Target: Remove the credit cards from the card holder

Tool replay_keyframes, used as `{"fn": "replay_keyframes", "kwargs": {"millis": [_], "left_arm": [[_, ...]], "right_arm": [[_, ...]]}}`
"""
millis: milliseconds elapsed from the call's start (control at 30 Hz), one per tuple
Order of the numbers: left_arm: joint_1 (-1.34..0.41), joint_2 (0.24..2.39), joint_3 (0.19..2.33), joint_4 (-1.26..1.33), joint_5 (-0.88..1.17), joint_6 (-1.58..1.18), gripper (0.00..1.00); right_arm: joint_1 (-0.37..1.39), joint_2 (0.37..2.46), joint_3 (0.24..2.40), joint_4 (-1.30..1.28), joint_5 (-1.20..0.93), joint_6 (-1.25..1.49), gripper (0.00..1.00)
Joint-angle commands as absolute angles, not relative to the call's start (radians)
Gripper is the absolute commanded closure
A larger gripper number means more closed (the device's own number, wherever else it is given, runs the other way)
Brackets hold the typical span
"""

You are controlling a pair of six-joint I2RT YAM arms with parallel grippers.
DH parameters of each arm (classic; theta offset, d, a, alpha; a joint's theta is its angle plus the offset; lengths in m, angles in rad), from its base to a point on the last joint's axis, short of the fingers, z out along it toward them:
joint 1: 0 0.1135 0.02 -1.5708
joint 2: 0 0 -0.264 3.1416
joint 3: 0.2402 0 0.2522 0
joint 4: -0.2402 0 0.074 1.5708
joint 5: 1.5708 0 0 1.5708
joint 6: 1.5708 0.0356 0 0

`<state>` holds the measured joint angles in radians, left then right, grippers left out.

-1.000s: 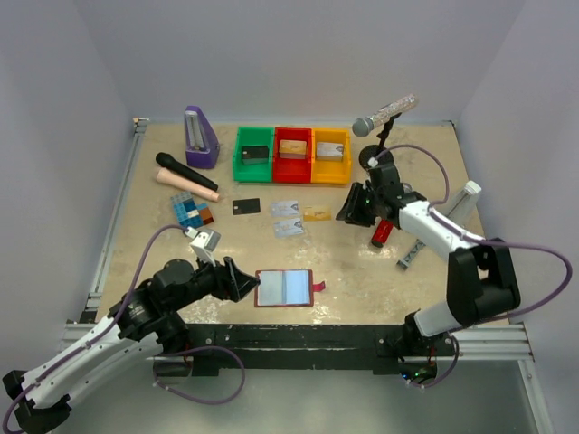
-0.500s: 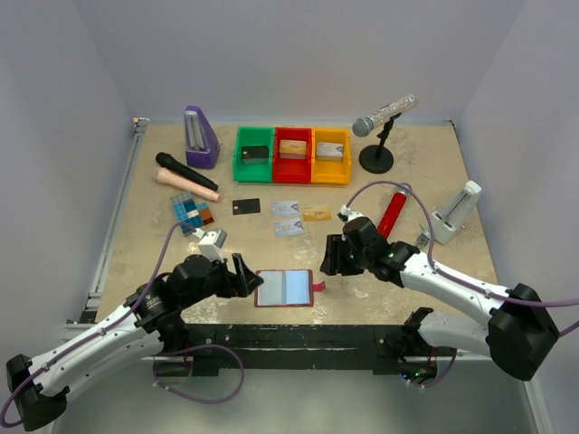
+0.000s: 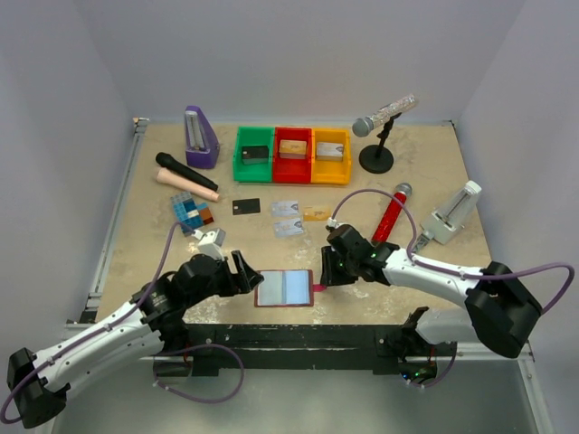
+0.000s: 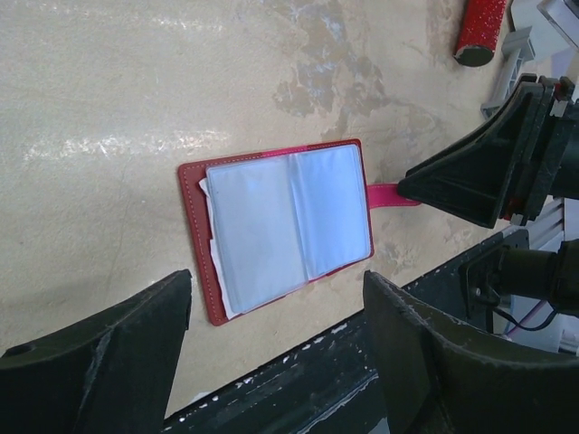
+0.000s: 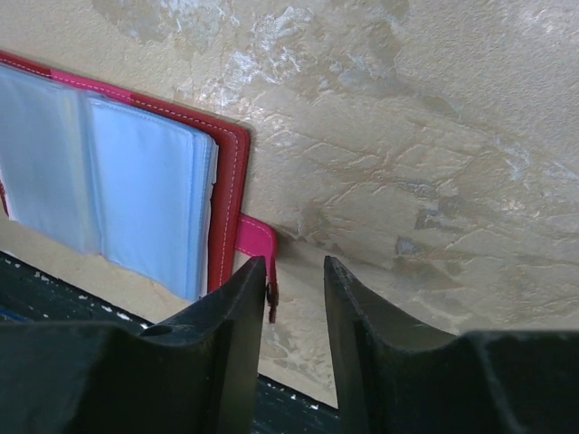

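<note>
The dark-red card holder lies open and flat near the table's front edge, its pale bluish pockets facing up. My left gripper hovers open just left of it, its jaws wide apart. My right gripper sits low at the holder's right side. Its jaws stand a little apart around the pink snap tab, which touches the left finger. Behind the holder lie the credit cards: a black one, two silvery ones and a gold one.
A red microphone and a white device lie to the right. Green, red and yellow bins hold cards at the back. A purple metronome, a black microphone, coloured blocks and a microphone stand stand around. The black frame rail runs just in front.
My right arm has swung from the back right down to the card holder's snap tab, leaving the red microphone on the table. My left gripper has edged closer to the holder.
</note>
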<state>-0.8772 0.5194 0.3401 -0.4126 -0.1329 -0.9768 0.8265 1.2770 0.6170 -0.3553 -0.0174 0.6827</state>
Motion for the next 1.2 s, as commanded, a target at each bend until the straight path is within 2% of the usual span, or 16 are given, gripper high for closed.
{"fn": "replay_keyframes", "kwargs": {"millis": [0, 133, 200, 267, 300, 500, 700, 1167], "left_arm": [[-0.873, 0.545, 0.334, -0.324, -0.078, -0.960, 0.20], [-0.873, 0.569, 0.336, -0.292, -0.054, -0.953, 0.22], [-0.873, 0.580, 0.331, -0.266, -0.031, -0.946, 0.23], [-0.873, 0.591, 0.327, -0.226, -0.008, -0.939, 0.24], [-0.873, 0.600, 0.324, -0.206, -0.005, -0.933, 0.25], [-0.876, 0.724, 0.356, -0.152, 0.072, -0.902, 0.25], [-0.940, 0.874, 0.434, -0.167, 0.028, -0.882, 0.26], [-1.015, 1.043, 0.505, -0.115, -0.018, -0.887, 0.26]], "right_arm": [[0.831, 1.282, 0.627, -0.328, -0.029, 0.704, 0.67], [0.831, 1.282, 0.627, -0.318, -0.038, 0.700, 0.76], [0.831, 1.279, 0.634, -0.324, -0.044, 0.693, 0.85], [0.833, 1.249, 0.627, -0.316, -0.054, 0.684, 0.98], [0.834, 1.230, 0.624, -0.314, -0.060, 0.680, 1.00], [0.839, 1.118, 0.615, -0.299, -0.162, 0.637, 1.00], [0.841, 1.059, 0.614, -0.281, -0.239, 0.640, 1.00], [0.845, 1.049, 0.606, -0.224, -0.319, 0.664, 1.00]]}}
